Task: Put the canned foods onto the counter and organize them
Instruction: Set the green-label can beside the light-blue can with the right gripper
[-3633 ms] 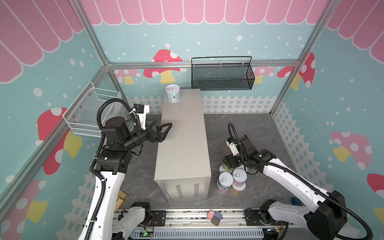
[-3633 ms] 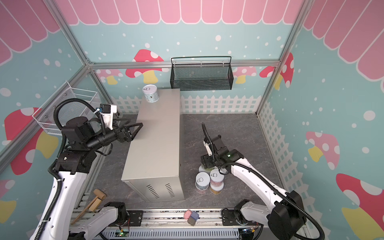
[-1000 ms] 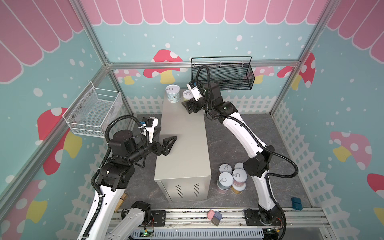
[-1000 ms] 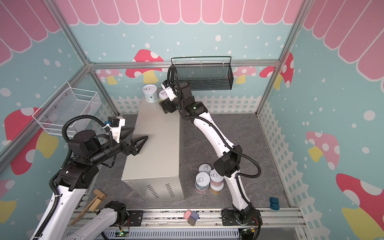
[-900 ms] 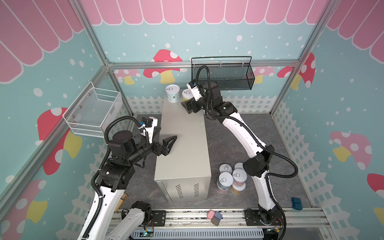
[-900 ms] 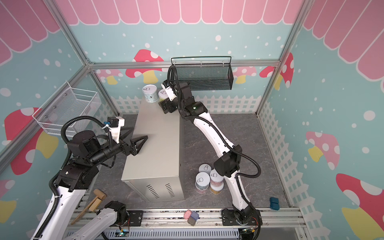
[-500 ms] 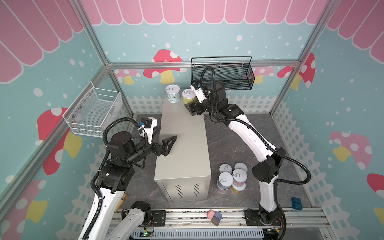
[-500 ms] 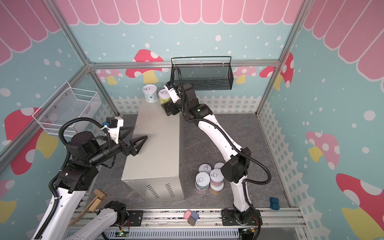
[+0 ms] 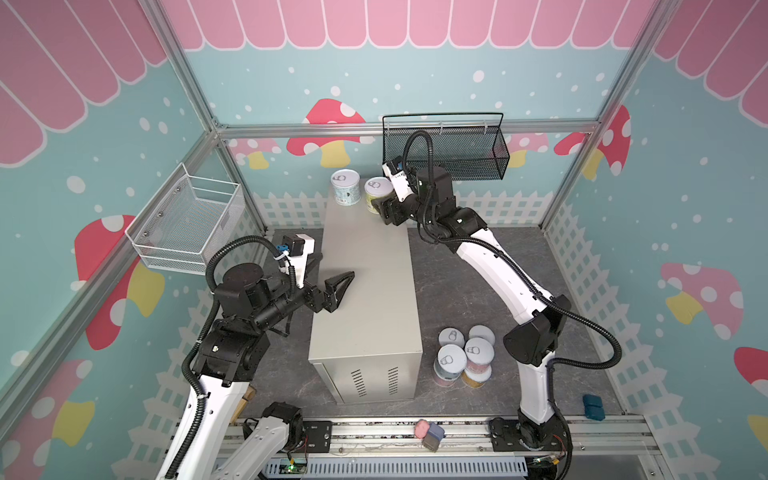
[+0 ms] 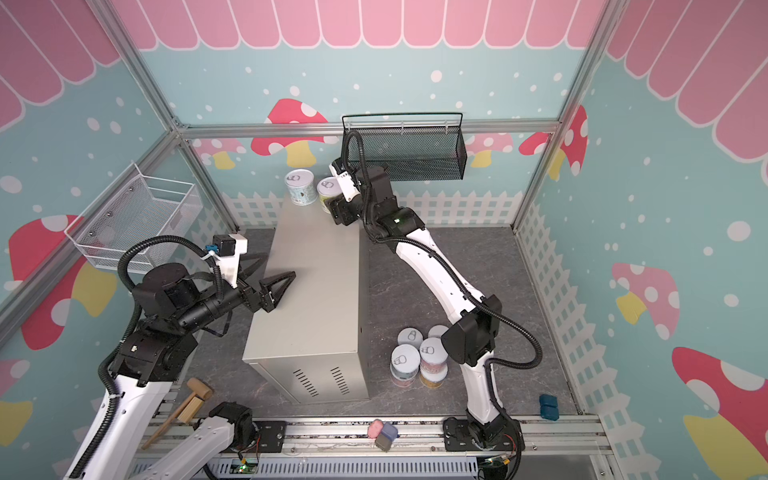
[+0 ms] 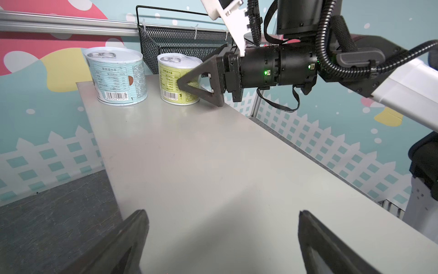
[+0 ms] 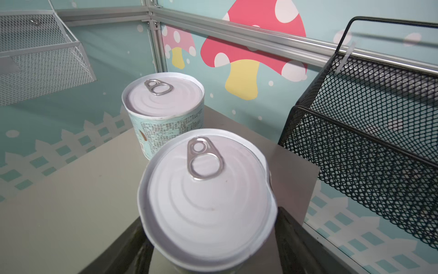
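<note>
counter (image 9: pixel 365 291): the long beige-grey box running up the middle of both top views, with vent slots on the near end.
light blue can (image 9: pixel 345 188): standing upright on the far left corner of the counter top, upper middle of the frame, pull tab facing up.
yellow-green can (image 9: pixel 376 192): upright too, just to the right of the light blue can on the far end. The wrist views show a small gap between the two. It sits flat on the counter top.
right gripper (image 12: pixel 211 214): comes in from the right side of the frame with one finger on each side of the yellow-green can. The fingers hug it pretty close, but honestly I can't tell if they're squeezing or just sitting around it.
left gripper (image 9: pixel 337 266): jaws spread wide, holding nothing. It hovers over the left edge of the counter about halfway along, left of centre in the frame, pointing toward the two cans.
rest of the cans (image 9: pixel 450 359): bunched together on the dark floor (image 9: pixel 436 299), just right of the counter's near end, lower right of centre. Four lids show, and the front two sit stacked on other cans. I can't get a full count from here.
black wire basket (image 9: pixel 457 153): hangs on the back wall, just behind the right gripper.
white wire basket (image 9: pixel 187 220): on the left wall, upper left of the frame, well apart from the cans.
</note>
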Tool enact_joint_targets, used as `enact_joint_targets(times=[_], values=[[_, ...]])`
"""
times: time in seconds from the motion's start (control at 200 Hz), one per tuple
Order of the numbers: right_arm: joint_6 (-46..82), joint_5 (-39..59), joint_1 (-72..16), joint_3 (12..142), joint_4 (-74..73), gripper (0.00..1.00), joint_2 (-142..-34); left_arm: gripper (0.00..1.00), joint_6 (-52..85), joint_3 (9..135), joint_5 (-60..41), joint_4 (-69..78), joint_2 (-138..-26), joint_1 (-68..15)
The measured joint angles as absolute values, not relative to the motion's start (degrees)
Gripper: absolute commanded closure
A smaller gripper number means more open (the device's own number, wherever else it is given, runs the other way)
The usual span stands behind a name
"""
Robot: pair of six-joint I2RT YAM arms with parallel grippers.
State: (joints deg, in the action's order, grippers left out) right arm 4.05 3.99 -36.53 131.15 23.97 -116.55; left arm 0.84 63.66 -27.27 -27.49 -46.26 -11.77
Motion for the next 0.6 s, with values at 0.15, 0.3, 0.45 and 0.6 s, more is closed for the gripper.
enact_joint_targets(times=[0.15, 0.3, 0.45, 0.6], values=[[4.4, 3.0, -36.7, 132.3, 23.7, 0.29, -117.2, 0.01, 0.9, 63.6, -27.4, -27.5, -46.3, -11.8], [4.3, 2.2, -36.7, 133.8, 23.2, 0.33, -118.6, 0.01, 1.1, 63.6, -27.9, -27.2, -46.3, -11.8], [4.3, 1.4, -36.7, 136.7, 22.7, 0.34, -120.9, 0.01, 1.1, 63.6, -28.1, -27.1, -46.3, -11.8], [4.5, 0.9, -36.7, 137.1, 22.6, 0.31, -121.9, 0.01, 1.1, 63.2, -28.1, -27.1, -46.2, -11.8]])
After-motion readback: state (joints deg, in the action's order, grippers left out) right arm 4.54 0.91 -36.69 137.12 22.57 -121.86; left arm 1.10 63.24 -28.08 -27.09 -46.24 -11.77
